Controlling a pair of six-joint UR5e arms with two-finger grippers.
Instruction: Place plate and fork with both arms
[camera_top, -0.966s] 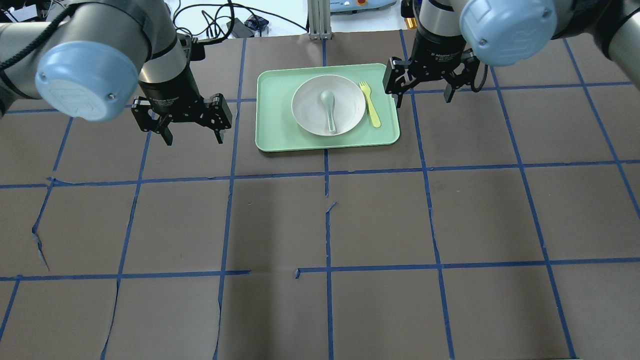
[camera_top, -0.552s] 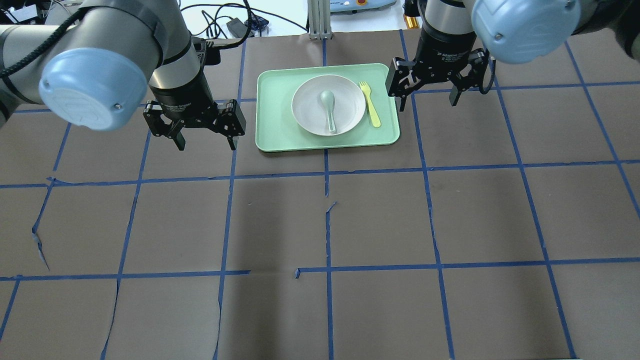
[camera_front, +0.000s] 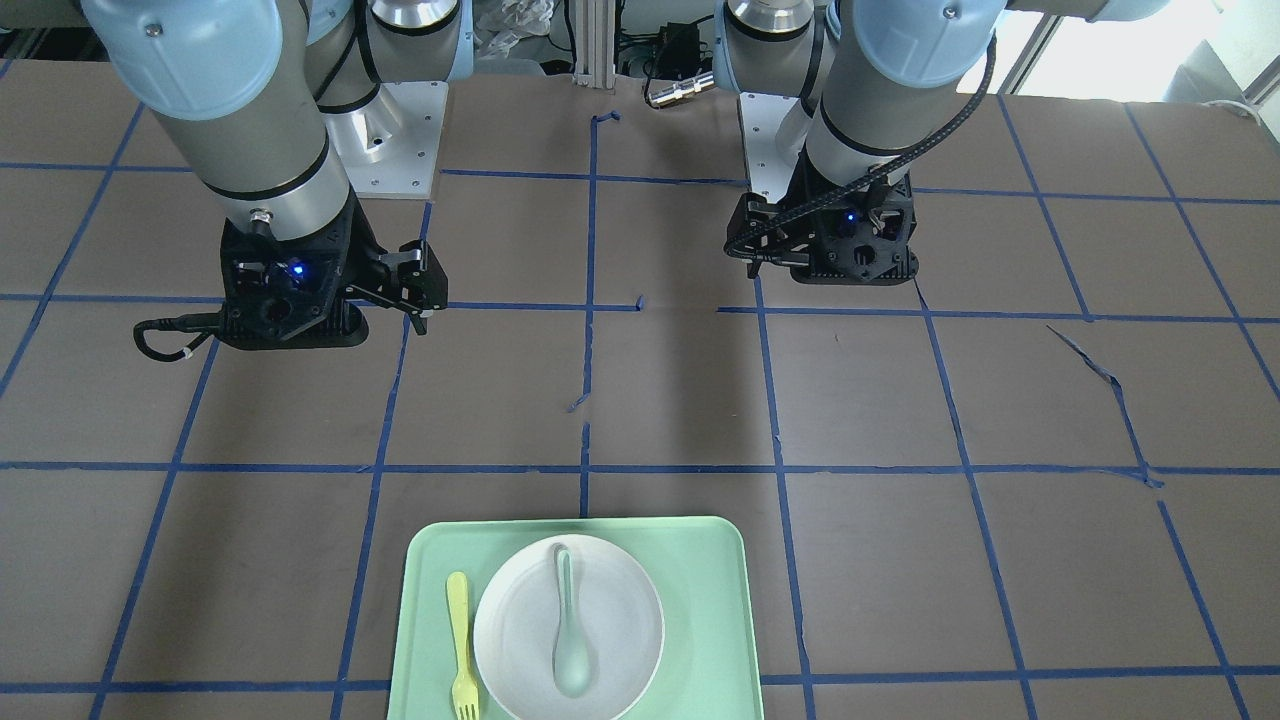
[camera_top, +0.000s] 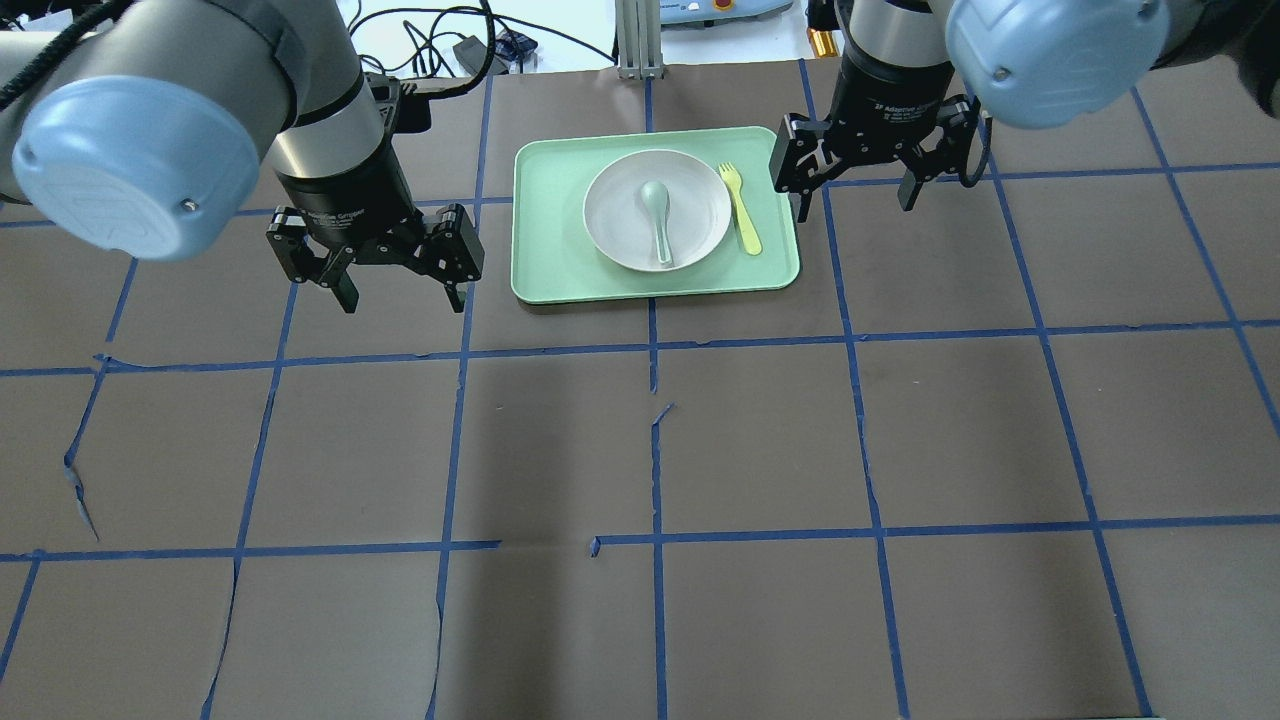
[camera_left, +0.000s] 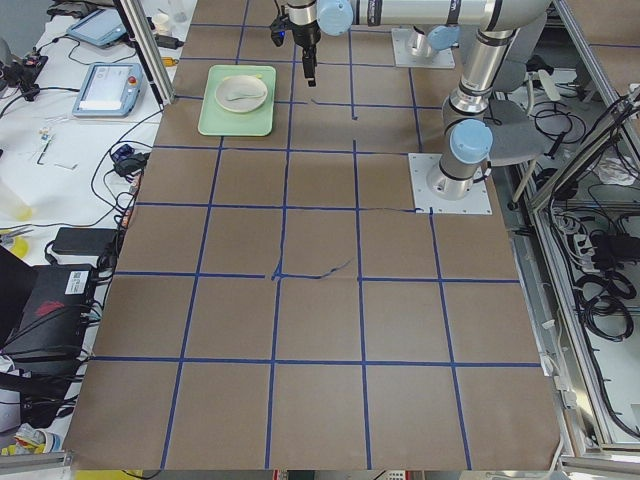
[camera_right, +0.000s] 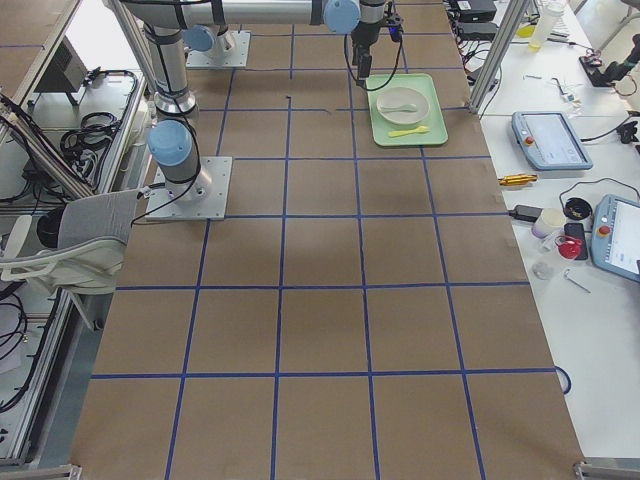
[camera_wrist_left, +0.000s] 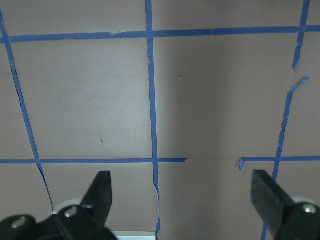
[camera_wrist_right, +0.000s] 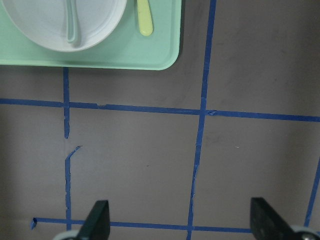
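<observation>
The off-white plate (camera_top: 690, 205) lies on the mint-green tray (camera_top: 560, 270) at the far middle of the table, with a grey-green spoon (camera_top: 658, 215) in it. The yellow fork (camera_top: 741, 206) lies on the tray just right of the plate. My left gripper (camera_top: 400, 298) is open and empty, above the table just left of the tray. My right gripper (camera_top: 853, 205) is open and empty, just right of the tray beside the fork. The right wrist view shows the plate (camera_wrist_right: 100, 20), the fork (camera_wrist_right: 144, 17) and the tray (camera_wrist_right: 150, 55) at its top left. The left wrist view shows only the table between its open fingers (camera_wrist_left: 100, 192).
The brown table has a grid of blue tape (camera_top: 655, 440). Cables (camera_top: 440, 50) and a metal post (camera_top: 638, 40) lie beyond the far edge. The front-facing view shows the tray (camera_front: 710, 600) at its bottom edge.
My left gripper moved right and slightly nearer, toward the tray, then shifted back a little left. My right gripper shifted slightly right. Both stay open; plate, spoon and fork have not moved.
</observation>
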